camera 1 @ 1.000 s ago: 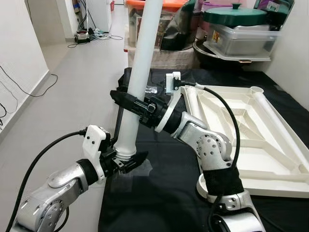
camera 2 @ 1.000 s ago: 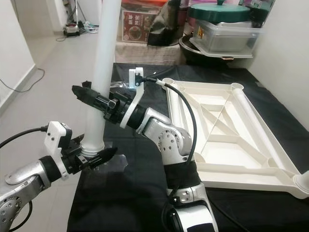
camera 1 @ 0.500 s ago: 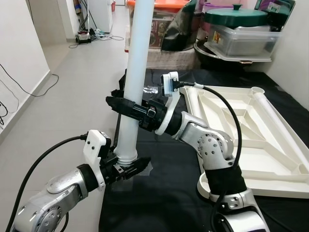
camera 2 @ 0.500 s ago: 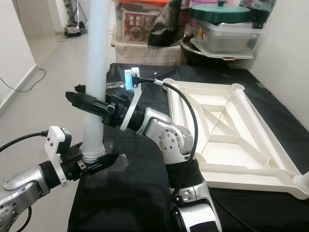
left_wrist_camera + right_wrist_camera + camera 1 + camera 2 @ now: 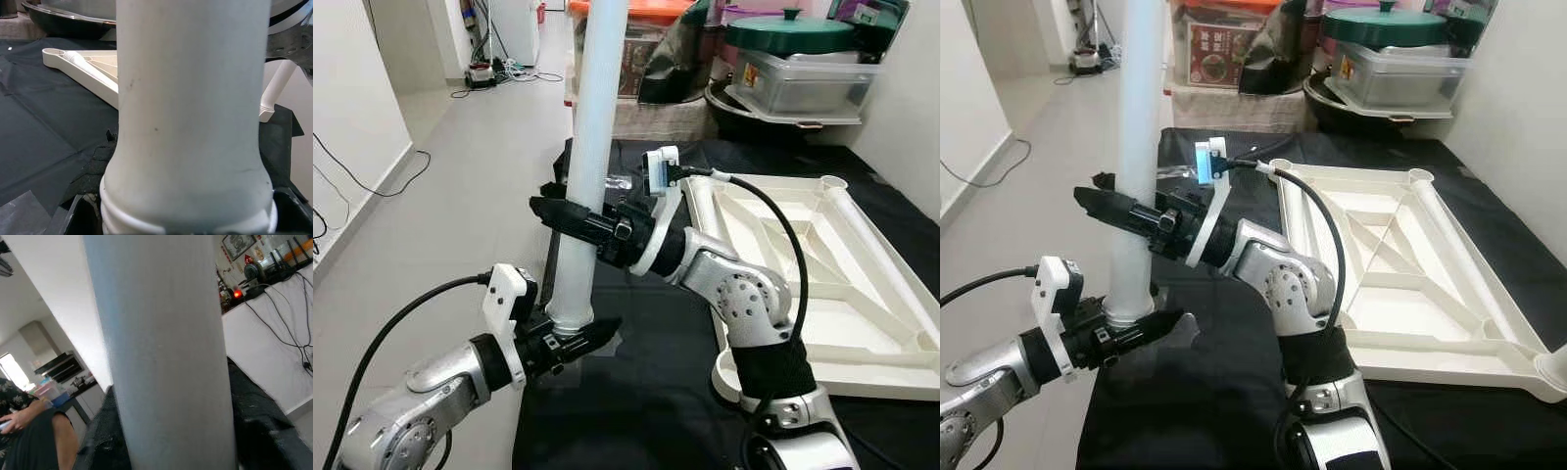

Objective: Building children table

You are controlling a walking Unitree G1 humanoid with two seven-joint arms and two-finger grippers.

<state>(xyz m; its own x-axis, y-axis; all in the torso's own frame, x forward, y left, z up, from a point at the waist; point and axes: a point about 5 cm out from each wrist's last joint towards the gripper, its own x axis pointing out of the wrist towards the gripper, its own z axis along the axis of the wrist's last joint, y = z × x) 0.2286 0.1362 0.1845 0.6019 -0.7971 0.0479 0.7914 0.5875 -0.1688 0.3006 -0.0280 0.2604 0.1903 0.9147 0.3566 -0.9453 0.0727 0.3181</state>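
Observation:
A long white table leg point(image 5: 590, 117) stands nearly upright over the left edge of the black cloth. My left gripper point(image 5: 574, 339) is shut on its lower ribbed end, one black finger point(image 5: 599, 332) showing beside it. My right gripper point(image 5: 570, 217) is shut around the leg's middle, its fingers pointing left. Up close, the left wrist view shows the leg's flared end point(image 5: 190, 127); the right wrist view shows its smooth shaft point(image 5: 166, 357). The white table top point(image 5: 808, 245) lies upside down on the cloth to the right.
Storage boxes and a green-lidded pot point(image 5: 790, 31) crowd the back edge. Grey floor with cables point(image 5: 499, 70) lies to the left. Another white leg point(image 5: 876, 250) lies along the table top's right side. A person's arm point(image 5: 29, 423) appears in the right wrist view.
The leg was already nearly upright and has straightened slightly. My right gripper shifted slightly left with it, and my left gripper stayed on the lower end.

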